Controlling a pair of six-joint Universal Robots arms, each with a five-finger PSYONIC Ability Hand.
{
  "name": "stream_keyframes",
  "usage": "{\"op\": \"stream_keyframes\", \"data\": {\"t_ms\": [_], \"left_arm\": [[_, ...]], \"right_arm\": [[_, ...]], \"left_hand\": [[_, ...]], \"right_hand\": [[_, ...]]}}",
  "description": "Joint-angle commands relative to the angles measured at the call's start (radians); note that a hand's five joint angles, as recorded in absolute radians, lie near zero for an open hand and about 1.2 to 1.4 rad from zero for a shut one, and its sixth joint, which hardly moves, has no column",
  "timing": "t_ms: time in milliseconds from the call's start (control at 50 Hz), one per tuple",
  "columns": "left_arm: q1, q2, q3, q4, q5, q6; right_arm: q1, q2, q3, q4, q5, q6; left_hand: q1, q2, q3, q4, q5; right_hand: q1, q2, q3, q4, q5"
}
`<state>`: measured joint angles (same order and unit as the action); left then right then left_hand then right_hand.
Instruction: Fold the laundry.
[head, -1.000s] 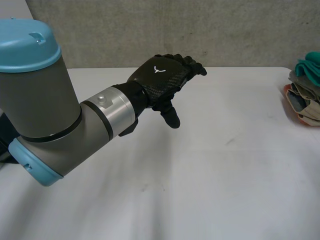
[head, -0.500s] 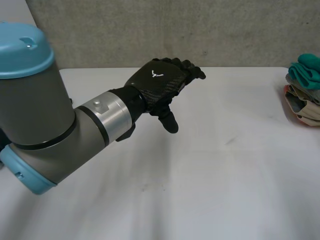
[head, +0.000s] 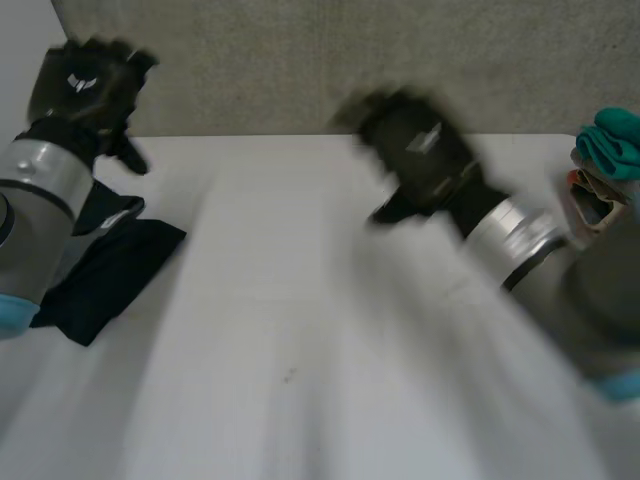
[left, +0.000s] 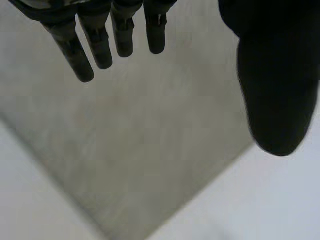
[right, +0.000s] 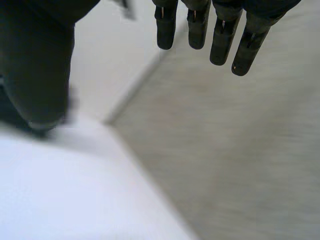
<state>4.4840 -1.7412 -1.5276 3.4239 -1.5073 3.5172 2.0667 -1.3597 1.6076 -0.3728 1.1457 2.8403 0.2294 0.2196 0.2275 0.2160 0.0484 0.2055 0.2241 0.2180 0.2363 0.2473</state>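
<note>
Laundry, two lots. A dark cloth (head: 105, 270) lies flat on the white desk (head: 300, 330) at its left side, one corner pointing toward the middle, its left part hidden by the left arm (head: 30, 200). A laundry pile (head: 590, 195) sits at the right edge near the far corner, with a teal piece (head: 612, 140) on top. The two lots are well apart.

Left robot hand (head: 82, 85): raised at the far left corner, above and beyond the dark cloth, not touching it. In its wrist view the fingers (left: 100, 45) hang straight and slightly apart, the thumb (left: 277, 90) stands wide of them, and nothing is held.

Right robot hand (head: 415, 150): over the far part of the desk, between the middle and the pile, apart from both lots. In its wrist view the fingers (right: 222, 40) are straight, the thumb (right: 37, 65) is off to one side, and the hand is empty. The right arm (head: 560, 270) crosses in front of the pile's lower part.

Open room: a wide bare stretch of desk runs from the dark cloth's corner across the middle and the near side to the right arm.

Surface: smooth white, with a small dark speck near the middle. A grey rough wall (head: 300, 60) stands directly behind the far edge.
</note>
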Motion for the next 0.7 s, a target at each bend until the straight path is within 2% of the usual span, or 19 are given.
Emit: {"op": "stream_keyframes", "data": {"t_ms": [20,100,220,280,300,320,380,460,480,540,560,620,640,680,700], "left_arm": [[0.208,-0.243,0.020,-0.009,-0.004,0.242],[0.261,-0.387,0.064,-0.012,0.001,0.289],[0.267,-0.517,0.144,-0.012,-0.001,0.299],[0.267,-0.541,0.172,-0.011,-0.001,0.295],[0.264,-0.544,0.176,-0.008,0.001,0.296],[0.261,-0.554,0.188,-0.003,-0.002,0.298],[0.250,-0.560,0.207,0.000,-0.004,0.296],[0.173,-0.549,0.219,0.001,-0.005,0.289],[0.125,-0.526,0.221,0.003,-0.007,0.283],[0.048,-0.448,0.213,0.005,-0.014,0.244],[-0.007,-0.405,0.208,0.006,-0.019,0.195],[-0.095,-0.350,0.214,0.009,-0.024,0.100],[-0.159,-0.330,0.222,0.009,-0.022,0.033],[-0.221,-0.316,0.227,0.009,-0.016,-0.021],[-0.283,-0.314,0.236,0.009,-0.011,-0.061]], "right_arm": [[0.070,0.111,0.158,0.009,-0.055,-0.104],[0.066,0.120,0.193,0.014,-0.049,-0.166],[0.067,0.122,0.209,0.015,-0.049,-0.233],[0.064,0.120,0.216,0.015,-0.049,-0.233],[0.062,0.120,0.216,0.015,-0.049,-0.231],[0.061,0.120,0.219,0.014,-0.049,-0.229],[0.053,0.114,0.219,0.014,-0.041,-0.231],[0.027,0.091,0.225,0.014,-0.001,-0.229],[0.021,0.085,0.224,0.014,0.009,-0.229],[-0.014,0.068,0.222,0.009,0.060,-0.225],[-0.023,0.064,0.221,0.009,0.072,-0.220],[-0.055,0.036,0.218,0.006,0.117,-0.197],[-0.063,0.031,0.218,0.006,0.124,-0.191],[-0.080,0.018,0.216,0.005,0.138,-0.170],[-0.100,0.008,0.212,0.006,0.144,-0.147]], "left_hand": [[-0.036,-0.027,-0.035,-0.023,-0.030],[-0.036,-0.027,-0.035,-0.023,-0.030],[0.048,0.058,0.050,0.062,0.055],[0.505,0.515,0.507,0.518,0.511],[0.725,0.734,0.727,0.738,0.731],[1.140,1.149,1.142,1.153,1.146],[1.167,1.177,1.169,1.180,1.173],[1.167,1.177,1.169,1.180,1.173],[1.167,1.177,1.169,1.180,1.173],[1.167,1.177,1.169,1.180,1.173],[1.167,1.177,1.169,1.180,1.173],[1.167,1.177,1.169,1.180,1.173],[1.167,1.177,1.169,1.180,1.173],[1.167,1.177,1.169,1.180,1.173],[1.167,1.177,1.169,1.180,1.173]], "right_hand": [[-0.031,-0.050,-0.043,-0.062,-0.247],[-0.031,-0.050,-0.043,-0.062,-0.247],[-0.031,-0.050,-0.043,-0.062,-0.247],[-0.031,-0.050,-0.043,-0.062,-0.247],[-0.031,-0.050,-0.043,-0.062,-0.247],[-0.031,-0.050,-0.043,-0.062,-0.247],[-0.031,-0.050,-0.043,-0.062,-0.247],[-0.031,-0.050,-0.043,-0.062,-0.247],[-0.031,-0.050,-0.043,-0.062,-0.247],[-0.031,-0.050,-0.043,-0.062,-0.247],[-0.031,-0.050,-0.043,-0.062,-0.247],[-0.031,-0.050,-0.043,-0.062,-0.247],[-0.031,-0.050,-0.043,-0.062,-0.247],[-0.031,-0.050,-0.043,-0.062,-0.247],[-0.031,-0.050,-0.043,-0.062,-0.247]]}}
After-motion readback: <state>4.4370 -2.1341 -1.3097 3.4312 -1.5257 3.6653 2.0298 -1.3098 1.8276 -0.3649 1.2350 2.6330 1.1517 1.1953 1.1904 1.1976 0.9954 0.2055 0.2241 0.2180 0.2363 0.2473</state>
